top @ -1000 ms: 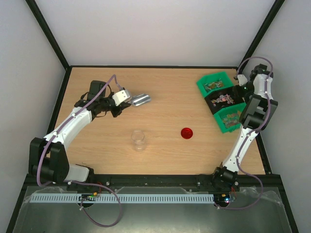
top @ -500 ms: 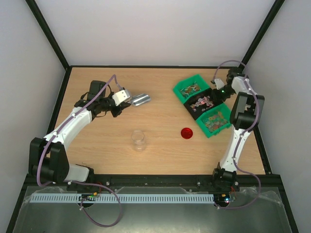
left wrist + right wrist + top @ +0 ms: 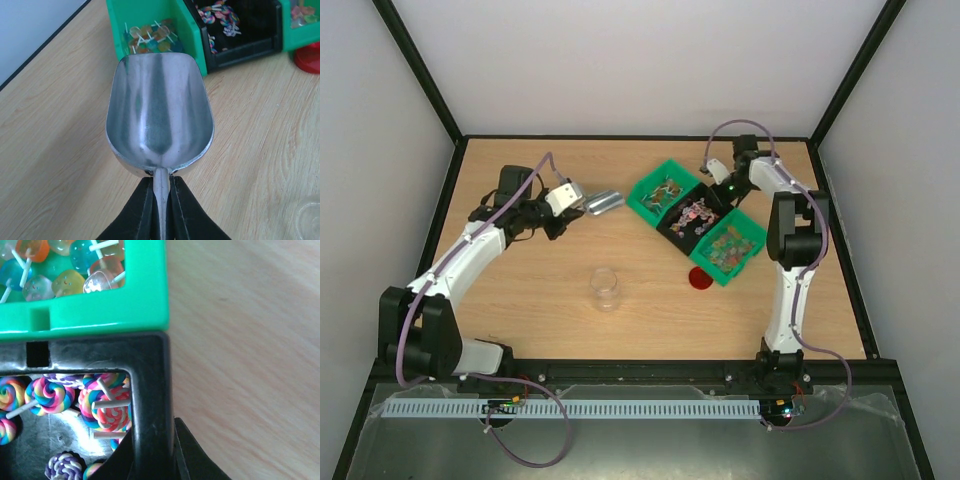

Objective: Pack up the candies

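Left gripper (image 3: 161, 192) pinching handle of scoop (image 3: 160, 115); scoop long axis points right, mouth just short of candies (image 3: 150, 37) in row of bins (image 3: 190, 35) on tabletop (image 3: 260, 130). Right gripper (image 3: 152, 452) clamped on wall of black bin (image 3: 150, 390), candies just beside.

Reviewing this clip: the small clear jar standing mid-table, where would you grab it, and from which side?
Probably its round side wall, below the rim, coming in level from the near edge. The clear jar stands upright, mouth open upward, apart from everything else on the table; a side grip leaves the mouth free for the scoop in the left claw.
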Robot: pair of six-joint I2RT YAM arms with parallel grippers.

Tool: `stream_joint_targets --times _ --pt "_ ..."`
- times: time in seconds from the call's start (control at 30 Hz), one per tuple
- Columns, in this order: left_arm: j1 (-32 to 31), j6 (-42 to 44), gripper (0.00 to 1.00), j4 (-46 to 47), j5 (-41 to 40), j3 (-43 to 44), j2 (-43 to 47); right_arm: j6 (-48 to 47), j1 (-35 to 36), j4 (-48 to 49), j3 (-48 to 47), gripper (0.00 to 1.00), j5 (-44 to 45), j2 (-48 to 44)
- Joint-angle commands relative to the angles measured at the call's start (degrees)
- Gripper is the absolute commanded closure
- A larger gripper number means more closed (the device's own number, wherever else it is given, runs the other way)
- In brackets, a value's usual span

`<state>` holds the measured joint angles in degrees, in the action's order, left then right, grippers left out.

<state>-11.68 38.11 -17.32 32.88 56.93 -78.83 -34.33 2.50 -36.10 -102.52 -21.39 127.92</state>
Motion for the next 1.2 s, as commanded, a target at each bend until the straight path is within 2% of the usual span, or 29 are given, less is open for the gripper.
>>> stream_joint_targets --times 0.0,0.17,0.33,0.43,0.63,0.77,0.97,1.17 --pt "0.82 -1.24 0.98 1.88 -0.39 -1.33 2.8 3.86 3.62 -1.33 7.04 0.89 -3.55 -5.3" --pt "1.31 -1.46 0.98 2.2 -0.97 -2.38 3.56 12.27 7.4 2.98 16.77 0.9 -5.42 -11.13" --pt "1.83 -1.38 0.98 2.18 -0.91 -2.35 3.3 16.77 13.16 7.37 25.15 0.9 -6.93 -17.24" --pt "2.05 -0.96 0.98 1.84 -0.89 -1.99 2.9 19.69 15.41 8.73 27.51 0.91 -5.98 -18.32" --pt "2.28 -0.44 0.98 0.32 -1.46 -0.79 2.18 24.64 15.53 11.18 27.64 0.98 -4.56 -18.65" --pt "2.3 -0.92 0.98 -2.46 -1.44 1.61 0.92 25.18 13.83 11.13 26.43 0.99 -13.95 -17.91" --pt "2.22 -1.93 0.98 -3.89 -1.16 3.37 0.8 27.73 7.81 10.92 23.24 0.99 -33.1 -12.71" --pt "2.24 -2.7 0.98 -3.82 -1.72 3.11 1.44 30.95 6.22 13.15 20.18 0.99 -39.73 -10.18"
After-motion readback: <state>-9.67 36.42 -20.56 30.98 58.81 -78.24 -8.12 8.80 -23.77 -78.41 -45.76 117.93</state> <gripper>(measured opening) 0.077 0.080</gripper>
